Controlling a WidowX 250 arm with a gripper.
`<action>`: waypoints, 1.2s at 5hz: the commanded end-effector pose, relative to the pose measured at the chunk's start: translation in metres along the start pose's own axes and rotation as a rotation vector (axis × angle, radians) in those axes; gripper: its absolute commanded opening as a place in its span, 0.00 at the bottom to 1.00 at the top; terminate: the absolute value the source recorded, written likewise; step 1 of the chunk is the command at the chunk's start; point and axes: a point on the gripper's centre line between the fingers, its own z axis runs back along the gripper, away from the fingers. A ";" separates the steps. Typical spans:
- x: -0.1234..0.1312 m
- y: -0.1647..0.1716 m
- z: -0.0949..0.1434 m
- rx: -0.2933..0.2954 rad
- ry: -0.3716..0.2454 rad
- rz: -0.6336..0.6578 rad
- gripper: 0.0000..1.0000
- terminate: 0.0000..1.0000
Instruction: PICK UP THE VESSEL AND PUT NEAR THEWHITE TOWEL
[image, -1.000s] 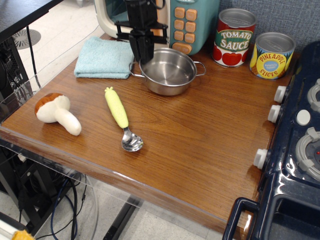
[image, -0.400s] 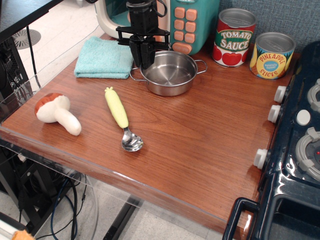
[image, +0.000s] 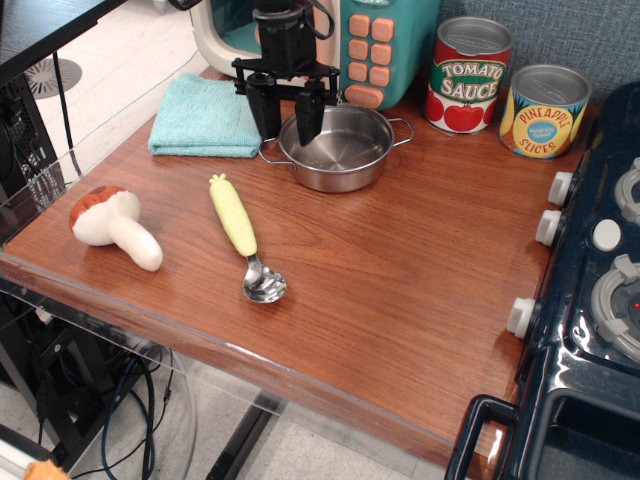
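Steel and shiny, the pot (image: 338, 146) sits on the wooden worktop (image: 400, 290) toward the back, just to the right of the towel (image: 206, 117). It is round and shallow, upright, with one thin wire loop handle showing at its right rim and another at its left. The towel is a folded pale blue square lying flat; its right edge is just beside the pot's left handle, though whether they touch cannot be told.

A black hand (image: 288, 117) hangs from above over the pot's left rim. Its two fingers are spread apart: one finger (image: 268, 115) stands outside the rim, between pot and towel, and the other comes down just inside the bowl. The rim lies between them, and they do not appear to be pressing on it.

Behind the hand stands a teal toy appliance (image: 385, 40) with orange buttons. To its right are two printed cans, a tomato sauce can (image: 470, 75) and a pineapple slices can (image: 543, 111), both upright and close together, well clear of the pot.

Nearer the front, a spoon (image: 246, 237) with a yellow handle lies slantwise with its metal bowl toward the front edge. A plush mushroom (image: 112, 225) with a brown cap lies on its side near the left edge. A dark blue toy stove (image: 590, 300) with white knobs borders the worktop on the right.
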 end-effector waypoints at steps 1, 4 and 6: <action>-0.014 0.004 0.067 0.056 -0.161 -0.009 1.00 0.00; -0.020 0.004 0.086 0.059 -0.230 -0.005 1.00 0.00; -0.020 0.004 0.086 0.059 -0.230 -0.005 1.00 1.00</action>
